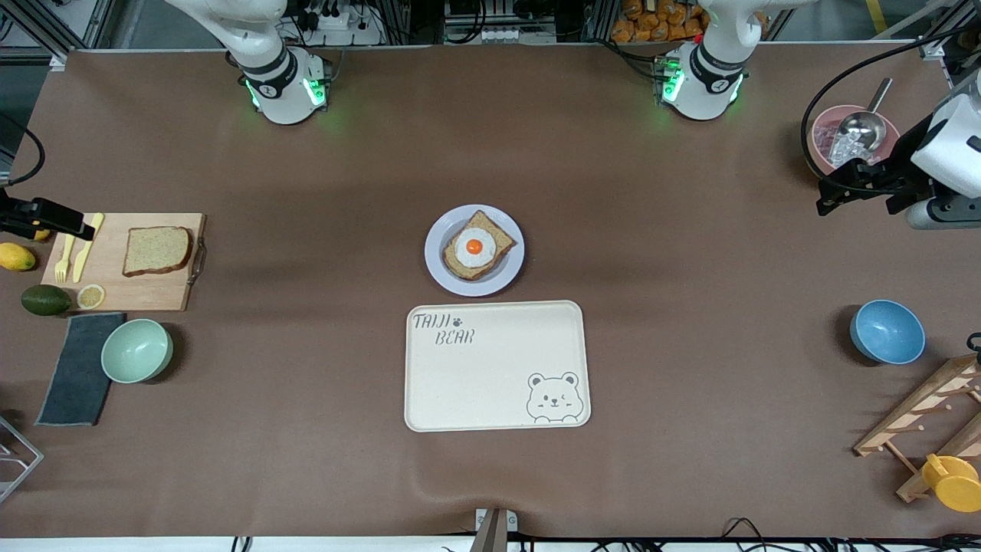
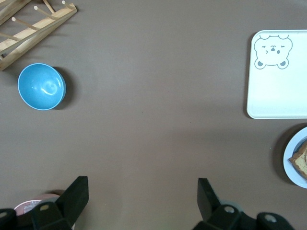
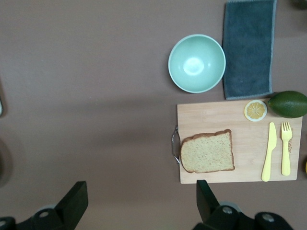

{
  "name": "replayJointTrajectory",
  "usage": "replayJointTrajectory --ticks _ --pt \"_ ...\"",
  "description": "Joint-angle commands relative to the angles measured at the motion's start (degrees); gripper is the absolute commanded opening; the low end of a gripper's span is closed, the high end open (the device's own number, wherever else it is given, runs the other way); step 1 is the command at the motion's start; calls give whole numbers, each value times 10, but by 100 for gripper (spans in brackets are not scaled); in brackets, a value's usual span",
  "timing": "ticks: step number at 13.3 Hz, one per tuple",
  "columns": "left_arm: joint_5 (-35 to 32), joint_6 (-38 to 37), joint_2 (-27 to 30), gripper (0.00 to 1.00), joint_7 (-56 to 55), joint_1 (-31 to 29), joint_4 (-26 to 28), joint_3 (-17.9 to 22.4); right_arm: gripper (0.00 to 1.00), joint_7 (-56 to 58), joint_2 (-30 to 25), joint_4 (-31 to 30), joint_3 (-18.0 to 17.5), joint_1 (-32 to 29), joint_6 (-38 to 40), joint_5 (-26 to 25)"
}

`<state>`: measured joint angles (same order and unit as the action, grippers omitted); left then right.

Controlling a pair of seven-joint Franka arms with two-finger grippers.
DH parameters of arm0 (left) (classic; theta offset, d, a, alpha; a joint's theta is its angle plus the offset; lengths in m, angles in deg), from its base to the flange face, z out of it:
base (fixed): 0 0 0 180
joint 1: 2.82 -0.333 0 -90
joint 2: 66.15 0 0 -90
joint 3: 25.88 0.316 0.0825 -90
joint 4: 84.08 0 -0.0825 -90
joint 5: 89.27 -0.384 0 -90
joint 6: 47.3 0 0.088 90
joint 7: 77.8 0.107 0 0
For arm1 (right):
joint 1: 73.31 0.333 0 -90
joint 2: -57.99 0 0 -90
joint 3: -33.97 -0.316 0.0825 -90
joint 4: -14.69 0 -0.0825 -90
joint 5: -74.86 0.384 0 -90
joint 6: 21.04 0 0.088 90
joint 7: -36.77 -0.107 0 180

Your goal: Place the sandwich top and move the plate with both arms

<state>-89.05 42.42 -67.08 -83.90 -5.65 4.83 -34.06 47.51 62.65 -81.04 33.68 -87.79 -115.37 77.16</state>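
While flat, sandwich top crust toward plate

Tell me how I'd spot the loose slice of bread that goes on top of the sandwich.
Find the wooden cutting board at the right arm's end of the table. The sandwich top lies flat on it, beside a yellow knife and fork. It is bare brown bread, unlike the slice on the plate, which carries a fried egg.

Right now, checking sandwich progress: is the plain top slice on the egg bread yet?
Not yet. The sandwich top lies flat on the cutting board; the plate holds only egg bread.
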Motion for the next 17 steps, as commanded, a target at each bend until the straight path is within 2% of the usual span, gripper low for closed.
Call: replayJointTrajectory --ticks 1,5,9,12,17 --pt "12 -1 5 100 -9 -2 1 -1 100 39 25 -3 -9 -43 -6 13" --pt "12 -1 9 100 -9 -4 3 -1 100 87 64 -6 -9 -86 -15 27" --pt "12 -1 9 100 -9 -6 3 -1 100 107 66 -48 -9 -118 -40 28" --pt "12 -1 8 100 -9 -7 2 0 100 157 67 -101 -9 -147 -102 28" --pt "12 -1 8 100 -9 -8 2 0 100 218 89 -123 -9 -197 -131 28"
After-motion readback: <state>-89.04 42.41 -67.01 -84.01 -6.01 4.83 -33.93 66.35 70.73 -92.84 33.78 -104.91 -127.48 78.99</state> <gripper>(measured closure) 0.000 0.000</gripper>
